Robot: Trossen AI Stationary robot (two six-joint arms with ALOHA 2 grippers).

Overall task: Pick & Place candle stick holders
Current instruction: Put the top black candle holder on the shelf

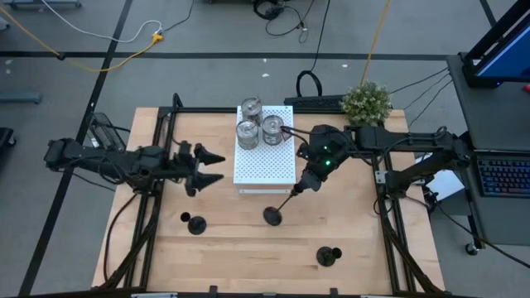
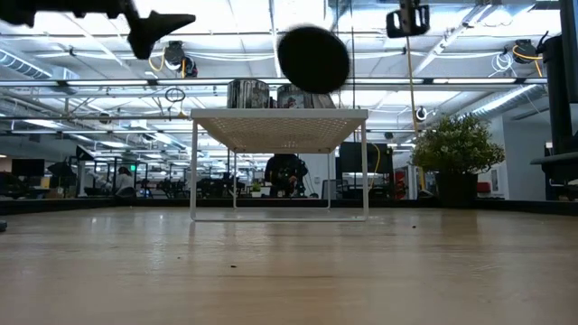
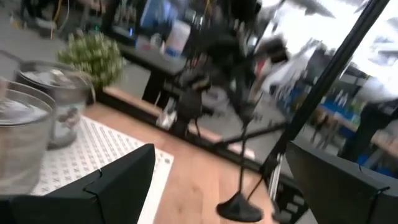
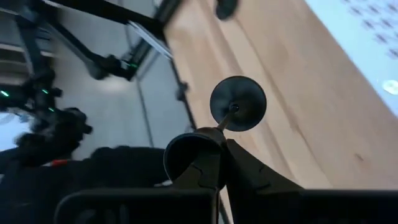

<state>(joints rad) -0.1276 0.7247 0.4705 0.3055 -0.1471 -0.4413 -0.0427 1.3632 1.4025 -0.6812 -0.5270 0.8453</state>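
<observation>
Three silver candle stick holders (image 1: pixel 251 110) (image 1: pixel 247 132) (image 1: pixel 273 128) stand on the white perforated board (image 1: pixel 265 165). Two black candle stick holders stand on their round bases on the table, one near left (image 1: pixel 195 223) and one near right (image 1: pixel 329 256). My right gripper (image 1: pixel 300 189), just off the board's near right corner, is shut on a third black holder (image 1: pixel 281 207). That holder's round base (image 2: pixel 313 59) is up in the air. My left gripper (image 1: pixel 207 165) is open and empty, left of the board well above the height of its top. My right gripper pinches the black holder's top end (image 4: pixel 198 144), the end of the thin stem away from the base, between its two fingers. The fingers slant down toward the table's near left, roughly in line with the stem. The holder is tilted and lifted clear, with its round base (image 4: pixel 238 102) lowest.
The white board stands raised on thin legs (image 2: pixel 194 171) at the table's far middle. A green plant (image 1: pixel 366 101) sits at the far right corner. Black frame rails (image 1: pixel 157 149) run along the table's left and right sides. Bare wood (image 1: pixel 248 257) lies along the near edge.
</observation>
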